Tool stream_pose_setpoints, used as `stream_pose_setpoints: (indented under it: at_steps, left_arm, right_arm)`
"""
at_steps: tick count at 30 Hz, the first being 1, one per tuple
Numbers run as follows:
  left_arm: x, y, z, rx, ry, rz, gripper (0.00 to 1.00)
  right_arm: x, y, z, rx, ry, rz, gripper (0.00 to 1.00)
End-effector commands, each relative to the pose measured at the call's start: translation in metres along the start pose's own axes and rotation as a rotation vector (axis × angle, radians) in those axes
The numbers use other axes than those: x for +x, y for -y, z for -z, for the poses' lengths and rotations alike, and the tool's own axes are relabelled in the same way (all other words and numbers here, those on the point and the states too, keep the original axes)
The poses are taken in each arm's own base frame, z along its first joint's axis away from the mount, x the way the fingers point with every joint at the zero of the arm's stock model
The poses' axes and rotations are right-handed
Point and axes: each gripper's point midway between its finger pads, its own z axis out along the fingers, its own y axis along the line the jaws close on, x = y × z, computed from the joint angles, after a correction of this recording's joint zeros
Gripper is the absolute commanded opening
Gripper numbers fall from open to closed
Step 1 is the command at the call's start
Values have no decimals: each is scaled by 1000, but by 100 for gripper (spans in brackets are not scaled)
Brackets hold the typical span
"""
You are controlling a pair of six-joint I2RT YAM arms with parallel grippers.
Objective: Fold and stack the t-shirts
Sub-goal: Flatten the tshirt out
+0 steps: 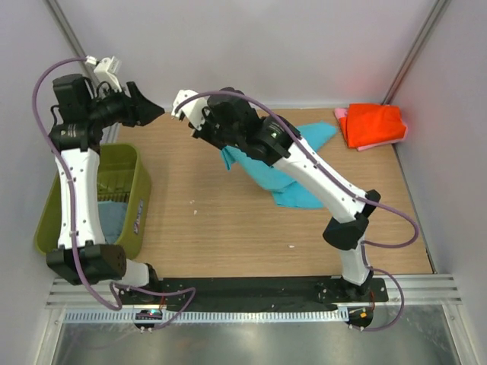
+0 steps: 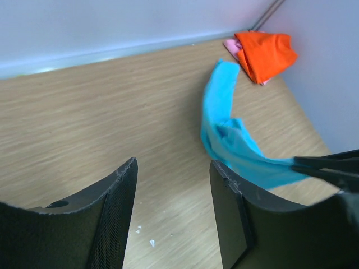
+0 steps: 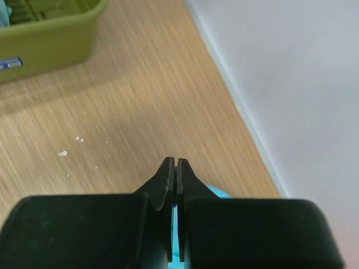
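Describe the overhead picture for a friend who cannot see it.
A robot's right pincer is shut on one end of a turquoise t-shirt, holding it above a wooden table. The left pincer hangs open near an olive-green bin; a folded orange-red t-shirt lies in the far right corner.

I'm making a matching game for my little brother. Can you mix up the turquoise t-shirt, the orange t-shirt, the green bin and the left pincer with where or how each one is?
Things:
1. turquoise t-shirt
2. orange t-shirt
3. green bin
4. left pincer

Place or state:
a. folded, far right corner
b. open, empty
c. pinched by the right pincer
d. standing at the left

Pairs: 1-c, 2-a, 3-d, 4-b
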Motion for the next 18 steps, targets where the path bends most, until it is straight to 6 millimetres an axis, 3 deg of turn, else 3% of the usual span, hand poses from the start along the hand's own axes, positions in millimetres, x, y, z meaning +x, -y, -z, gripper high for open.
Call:
stream_pose_setpoints:
  at_steps: [1, 4, 6, 7, 9, 10, 13, 15, 16, 18]
  left_arm:
    - [-1, -21, 1, -85, 27, -41, 56]
    - [4, -16, 1, -63, 17, -12, 55]
    - [9, -17, -2, -65, 6, -5, 55]
    - [13, -16, -3, -60, -9, 4, 55]
    - [21, -17, -9, -44, -41, 24, 55]
    - [30, -13, -10, -21, -83, 36, 55]
    - [60, -3, -22, 20, -236, 77, 54]
    - [85, 0, -34, 47, -349, 105, 53]
    - [94, 4, -39, 72, -383, 118, 51]
    - [114, 1, -48, 88, -453, 144, 51]
  right_arm:
    - [-50, 96, 103, 272, 199, -68, 1]
    - [-41, 141, 126, 403, 209, -103, 1]
    - [-24, 160, 130, 456, 165, -95, 1]
    - [1, 177, 128, 494, 107, -113, 1]
    - [32, 190, 121, 518, 34, -142, 1]
    - [64, 203, 115, 540, -43, -162, 1]
    - [125, 214, 106, 557, -200, -183, 1]
    - [150, 214, 105, 556, -269, -188, 1]
    - [173, 210, 101, 541, -325, -195, 1]
    - [191, 202, 96, 510, -365, -199, 1]
